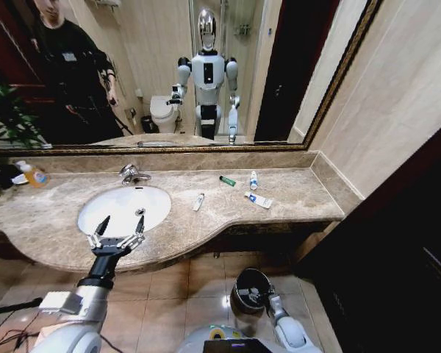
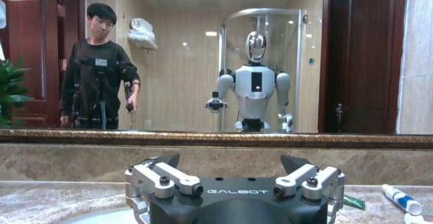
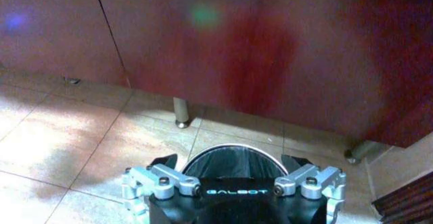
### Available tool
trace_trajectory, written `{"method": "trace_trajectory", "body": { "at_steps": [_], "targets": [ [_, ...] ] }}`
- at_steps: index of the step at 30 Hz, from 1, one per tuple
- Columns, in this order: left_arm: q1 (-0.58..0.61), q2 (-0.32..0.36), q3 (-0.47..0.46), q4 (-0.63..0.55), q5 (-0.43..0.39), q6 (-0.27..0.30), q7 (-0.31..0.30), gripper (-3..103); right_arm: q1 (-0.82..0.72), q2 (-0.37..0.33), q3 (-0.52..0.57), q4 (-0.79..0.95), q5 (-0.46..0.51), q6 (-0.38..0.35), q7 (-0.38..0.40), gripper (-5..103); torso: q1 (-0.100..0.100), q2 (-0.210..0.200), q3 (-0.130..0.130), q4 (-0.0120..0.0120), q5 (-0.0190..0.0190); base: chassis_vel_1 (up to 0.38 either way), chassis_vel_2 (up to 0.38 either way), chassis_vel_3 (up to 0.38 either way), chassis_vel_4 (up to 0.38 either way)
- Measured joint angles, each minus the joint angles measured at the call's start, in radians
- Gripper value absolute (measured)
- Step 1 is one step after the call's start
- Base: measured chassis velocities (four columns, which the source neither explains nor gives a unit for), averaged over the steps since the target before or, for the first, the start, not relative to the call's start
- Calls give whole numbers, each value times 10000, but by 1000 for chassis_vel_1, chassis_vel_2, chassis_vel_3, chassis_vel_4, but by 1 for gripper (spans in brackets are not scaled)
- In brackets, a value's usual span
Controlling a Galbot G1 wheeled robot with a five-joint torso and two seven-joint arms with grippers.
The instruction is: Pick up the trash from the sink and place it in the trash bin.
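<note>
Beige-brown marble forms the counter (image 1: 294, 193), which runs along the mirror wall. At its back left corner stands an orange-liquid bottle with a white top (image 1: 34, 175). Next comes the white oval sink (image 1: 125, 208), set into the left half with a chrome faucet (image 1: 132, 174) at its back rim. The left gripper (image 1: 119, 234) hangs over the front rim of the sink, its jaws spread wide with nothing between them; the left wrist view shows the same black fingers (image 2: 161, 176) apart, facing the mirror.

Right of the sink, the trash lies on the bare counter: a white tube with a blue mark (image 1: 198, 201) close to the sink's right rim, then a small dark green tube (image 1: 227, 180) nearer the back edge, a small white bottle (image 1: 253, 180) on its side just beside it, and another white tube with blue marks (image 1: 258, 200) toward the front edge.

Below the counter's front edge, on the tiled floor, sits the round dark metallic grey trash bin (image 1: 250, 289). The right gripper (image 3: 233, 176) is just above its shiny rim, jaws spread and empty.
</note>
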Motion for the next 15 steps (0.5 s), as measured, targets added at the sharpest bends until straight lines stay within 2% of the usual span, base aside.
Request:
{"method": "trace_trajectory", "body": {
  "at_steps": [7,15],
  "targets": [
    [0,0,0,0,0,0,0,100,-343,-134,50,751,168,1,118,100,0,0,0,-1,1,0,0,0,0],
    [0,0,0,0,0,0,0,100,-1006,-631,201,2759,708,-123,390,100,0,0,0,-1,1,0,0,0,0]
  ]
}}
